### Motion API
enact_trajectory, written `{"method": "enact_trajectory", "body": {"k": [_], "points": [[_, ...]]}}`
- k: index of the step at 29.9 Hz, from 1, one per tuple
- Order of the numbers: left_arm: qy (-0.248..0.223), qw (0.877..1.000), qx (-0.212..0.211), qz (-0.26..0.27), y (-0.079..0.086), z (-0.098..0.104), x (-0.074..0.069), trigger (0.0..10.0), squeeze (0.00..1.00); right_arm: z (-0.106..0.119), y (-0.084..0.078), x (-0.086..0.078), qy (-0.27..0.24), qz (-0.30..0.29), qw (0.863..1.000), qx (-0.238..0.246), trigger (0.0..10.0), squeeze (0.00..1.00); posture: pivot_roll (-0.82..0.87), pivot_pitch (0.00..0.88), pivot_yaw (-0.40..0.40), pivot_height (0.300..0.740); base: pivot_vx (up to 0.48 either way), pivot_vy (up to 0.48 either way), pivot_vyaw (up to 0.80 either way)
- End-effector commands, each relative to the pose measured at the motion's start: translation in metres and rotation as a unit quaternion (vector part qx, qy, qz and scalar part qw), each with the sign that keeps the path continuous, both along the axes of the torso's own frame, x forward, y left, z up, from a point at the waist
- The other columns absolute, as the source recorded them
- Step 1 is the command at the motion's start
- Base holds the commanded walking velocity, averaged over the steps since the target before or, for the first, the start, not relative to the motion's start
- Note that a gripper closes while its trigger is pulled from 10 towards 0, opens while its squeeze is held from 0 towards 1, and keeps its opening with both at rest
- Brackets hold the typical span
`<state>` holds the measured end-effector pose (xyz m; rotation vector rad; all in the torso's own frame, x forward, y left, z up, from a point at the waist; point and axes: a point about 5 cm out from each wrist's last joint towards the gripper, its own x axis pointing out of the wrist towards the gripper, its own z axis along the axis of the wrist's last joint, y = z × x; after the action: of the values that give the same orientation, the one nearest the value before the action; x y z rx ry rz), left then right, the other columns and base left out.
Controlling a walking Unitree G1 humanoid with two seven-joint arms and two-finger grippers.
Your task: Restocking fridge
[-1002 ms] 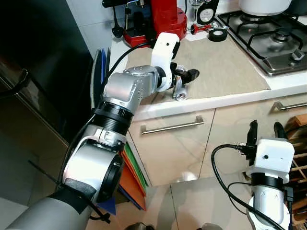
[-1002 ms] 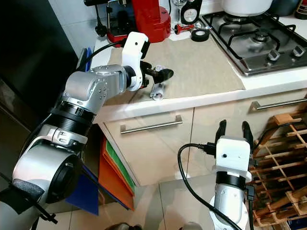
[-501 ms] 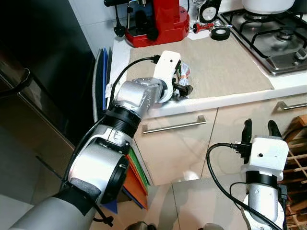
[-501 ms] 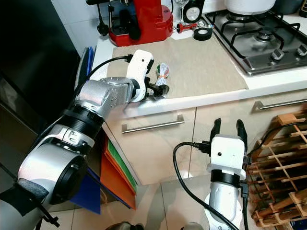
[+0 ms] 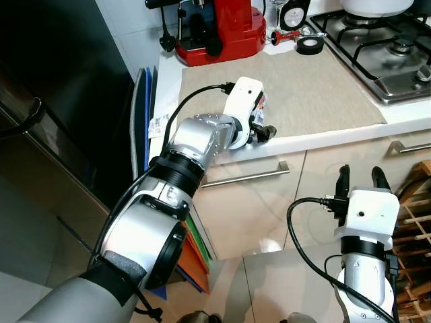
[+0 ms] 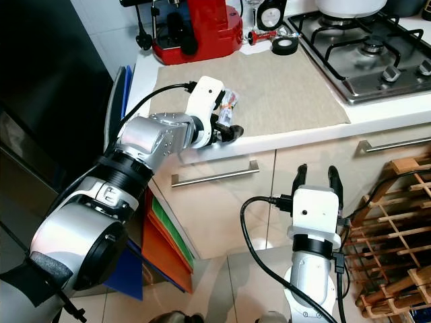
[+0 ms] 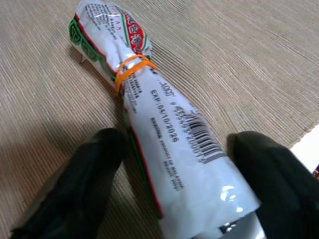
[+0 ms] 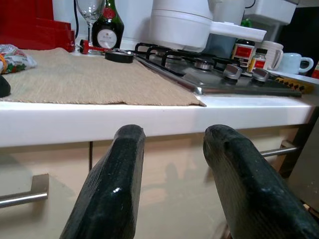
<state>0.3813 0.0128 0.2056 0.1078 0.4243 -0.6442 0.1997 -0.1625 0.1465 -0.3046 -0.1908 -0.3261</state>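
A rolled white packet point(image 7: 169, 134) with red and green print and an orange rubber band lies on the beige mat point(image 5: 316, 87) near the counter's front edge. My left gripper point(image 5: 264, 132) reaches over that edge. It is open, one black finger on each side of the packet point(image 6: 230, 101), close to its sides. My right gripper point(image 6: 314, 176) is held in front of the counter's edge, at about counter height. It is open, fingers pointing forward, with nothing between them.
A black fridge point(image 5: 54, 101) stands at the left, with flat boards point(image 5: 145, 114) wedged between it and the cabinet. At the counter's back are a red coffee machine point(image 5: 222, 27), a black tape roll point(image 5: 310, 46) and a gas hob point(image 5: 384, 47). A wooden wine rack point(image 6: 397, 222) stands at the right.
The camera has shifted a little. My left gripper has turned and come down around the packet by the counter's front edge. The right gripper stays open in front of the cabinet.
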Motion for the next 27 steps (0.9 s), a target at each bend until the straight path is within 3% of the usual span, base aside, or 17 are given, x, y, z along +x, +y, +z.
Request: {"method": "enact_trajectory", "body": {"k": [1, 9, 14, 21, 22, 24, 27], "points": [[0.034, 0.999, 0.014, 0.022, 0.015, -0.020, 0.000, 0.0, 0.00, -0.001, 0.003, 0.003, -0.001, 0.003, 1.000, 0.005, 10.0, 0.00, -0.08, 0.060, 0.186, 0.740, 0.000, 0.000, 0.00], [0.056, 0.998, -0.025, 0.030, 0.015, -0.019, 0.000, 0.0, 0.00, -0.001, 0.001, 0.005, 0.000, 0.004, 1.000, 0.005, 10.0, 0.00, -0.07, 0.059, 0.180, 0.740, 0.000, 0.000, 0.00], [0.034, 0.998, -0.027, 0.037, 0.021, -0.010, 0.004, 0.0, 0.00, -0.001, 0.002, 0.008, 0.000, 0.008, 1.000, 0.004, 10.0, 0.00, -0.07, 0.056, 0.173, 0.740, 0.000, 0.000, 0.00], [0.015, 0.999, -0.039, 0.022, 0.020, 0.002, -0.001, 0.0, 0.00, -0.002, 0.002, 0.011, 0.002, 0.013, 1.000, 0.003, 10.0, 0.00, -0.06, 0.054, 0.163, 0.740, 0.000, 0.000, 0.00], [0.013, 0.998, -0.065, 0.012, 0.017, 0.013, -0.006, 0.0, 0.00, -0.003, 0.001, 0.013, 0.004, 0.015, 1.000, 0.003, 10.0, 0.00, -0.05, 0.048, 0.156, 0.740, 0.000, 0.000, 0.00], [0.011, 0.997, -0.074, 0.009, 0.016, 0.018, -0.008, 0.0, 0.00, -0.003, 0.001, 0.014, 0.004, 0.016, 1.000, 0.003, 10.0, 0.00, -0.05, 0.048, 0.156, 0.740, 0.000, 0.000, 0.00], [-0.016, 0.994, -0.103, -0.011, 0.010, 0.041, -0.018, 0.0, 0.00, -0.002, 0.001, 0.016, 0.004, 0.020, 1.000, 0.002, 10.0, 0.00, -0.05, 0.039, 0.145, 0.740, 0.000, 0.000, 0.00]]}}
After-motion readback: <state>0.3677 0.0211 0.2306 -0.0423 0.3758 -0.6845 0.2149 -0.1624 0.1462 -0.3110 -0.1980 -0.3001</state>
